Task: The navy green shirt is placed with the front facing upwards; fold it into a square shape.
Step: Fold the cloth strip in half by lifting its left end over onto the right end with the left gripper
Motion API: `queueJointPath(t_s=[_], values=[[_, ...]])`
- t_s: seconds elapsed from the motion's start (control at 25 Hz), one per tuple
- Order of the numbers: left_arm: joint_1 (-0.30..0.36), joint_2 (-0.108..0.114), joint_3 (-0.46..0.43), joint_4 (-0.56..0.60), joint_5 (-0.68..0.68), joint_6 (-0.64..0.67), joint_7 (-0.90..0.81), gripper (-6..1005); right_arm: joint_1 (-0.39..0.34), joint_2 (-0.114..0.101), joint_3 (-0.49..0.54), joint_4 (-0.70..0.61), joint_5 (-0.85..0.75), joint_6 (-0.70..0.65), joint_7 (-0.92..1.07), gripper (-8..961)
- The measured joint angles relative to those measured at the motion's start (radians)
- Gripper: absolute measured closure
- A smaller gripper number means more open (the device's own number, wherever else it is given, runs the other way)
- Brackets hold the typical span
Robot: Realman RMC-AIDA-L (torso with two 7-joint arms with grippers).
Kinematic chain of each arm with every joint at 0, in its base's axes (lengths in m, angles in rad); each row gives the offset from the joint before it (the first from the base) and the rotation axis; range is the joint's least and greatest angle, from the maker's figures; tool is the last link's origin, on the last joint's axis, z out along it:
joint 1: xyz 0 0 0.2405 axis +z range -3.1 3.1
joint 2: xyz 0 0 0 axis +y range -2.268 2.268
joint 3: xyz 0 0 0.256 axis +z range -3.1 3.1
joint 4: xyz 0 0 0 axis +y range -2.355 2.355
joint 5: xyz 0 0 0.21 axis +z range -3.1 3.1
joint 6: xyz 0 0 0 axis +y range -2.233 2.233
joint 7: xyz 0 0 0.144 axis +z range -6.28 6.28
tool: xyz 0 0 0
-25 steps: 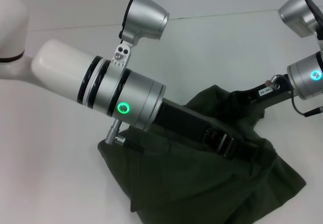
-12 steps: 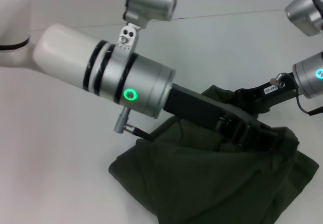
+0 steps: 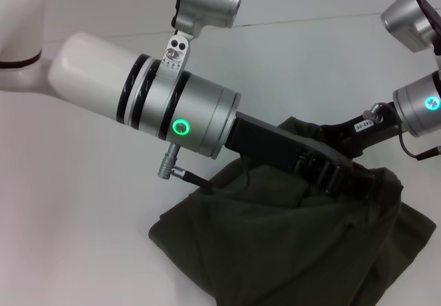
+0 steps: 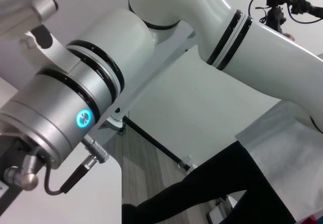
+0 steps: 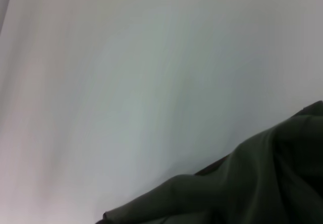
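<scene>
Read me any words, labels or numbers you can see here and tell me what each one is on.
None can be read.
White tag on the right arm's black wrist bracket: dark print, too small to read.
The navy green shirt: bunched on the table, no lettering showing.
Glowing rings on both wrists are lights, not text.

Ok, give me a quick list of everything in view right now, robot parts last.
navy green shirt: one, dark olive, bunched on the table under both arms, lettering hidden.
table: one, white, beneath the shirt.
person's legs: two, black trousers, on the wood floor beyond the table, left wrist view only.
left gripper: one, black, reaching across onto the shirt's far right part.
right gripper: one, black, at the shirt's far edge.
</scene>
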Motion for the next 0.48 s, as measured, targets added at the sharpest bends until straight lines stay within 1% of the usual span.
queueJointPath(t_s=[0.2, 0.48], values=[[-0.017, -0.011, 0.015, -0.011, -0.004, -0.014, -0.004, 989, 0.007, 0.003, 0.001, -0.003, 0.0, 0.004, 0.0, 485], [-0.01, -0.011, 0.018, -0.05, -0.038, -0.082, -0.063, 971, -0.005, -0.003, 0.008, -0.004, 0.002, 0.002, 0.001, 485]])
